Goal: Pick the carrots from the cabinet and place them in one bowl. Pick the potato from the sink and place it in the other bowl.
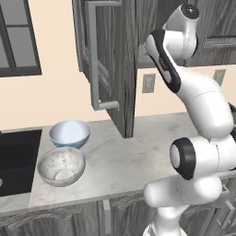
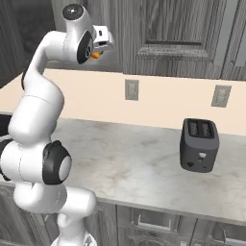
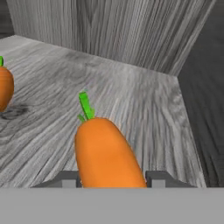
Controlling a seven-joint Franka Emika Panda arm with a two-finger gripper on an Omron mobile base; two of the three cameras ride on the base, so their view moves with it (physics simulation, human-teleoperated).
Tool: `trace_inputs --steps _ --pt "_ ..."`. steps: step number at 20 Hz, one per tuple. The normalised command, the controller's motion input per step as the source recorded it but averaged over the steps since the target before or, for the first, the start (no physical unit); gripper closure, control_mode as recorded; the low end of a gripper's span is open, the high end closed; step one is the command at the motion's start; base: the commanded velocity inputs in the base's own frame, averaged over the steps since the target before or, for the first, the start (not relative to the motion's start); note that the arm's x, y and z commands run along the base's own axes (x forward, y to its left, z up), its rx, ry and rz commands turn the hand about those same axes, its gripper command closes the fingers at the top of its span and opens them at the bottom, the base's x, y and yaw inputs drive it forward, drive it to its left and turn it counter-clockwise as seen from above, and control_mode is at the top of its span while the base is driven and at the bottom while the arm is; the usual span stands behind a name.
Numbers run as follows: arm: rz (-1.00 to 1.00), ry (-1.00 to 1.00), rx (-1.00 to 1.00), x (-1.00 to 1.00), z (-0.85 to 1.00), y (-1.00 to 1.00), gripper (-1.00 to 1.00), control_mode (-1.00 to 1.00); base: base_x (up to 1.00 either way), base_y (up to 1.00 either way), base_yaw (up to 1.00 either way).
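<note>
Carrots are the step in hand: inside the cabinet (image 1: pixel 113 60), on its grey wood-grain shelf, one carrot (image 3: pixel 5 87) lies at the left edge of the hand view while the smooth tapered carrot (image 3: pixel 107 151) sits between the fingers of the gripper (image 3: pixel 109 178), seemingly gripped. Next, I judge, comes lifting it clear and carrying it to the mottled stone-like bowl (image 1: pixel 61 166) beside the glossy pale blue bowl (image 1: pixel 69 133).

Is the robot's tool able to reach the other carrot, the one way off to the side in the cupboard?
Probably yes. That carrot lies on the same bare shelf, nothing between, but the tool already straddles the near carrot.
</note>
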Motion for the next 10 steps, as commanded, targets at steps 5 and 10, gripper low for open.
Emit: trace_inputs --steps 5,10 --pt "0.01 -0.11 0.0 -0.88 0.0 0.0 1.0 -1.0 0.0 0.0 0.0" --pt "0.0 -0.06 0.02 -0.92 0.0 0.02 1.0 -1.0 0.0 0.0 0.0"
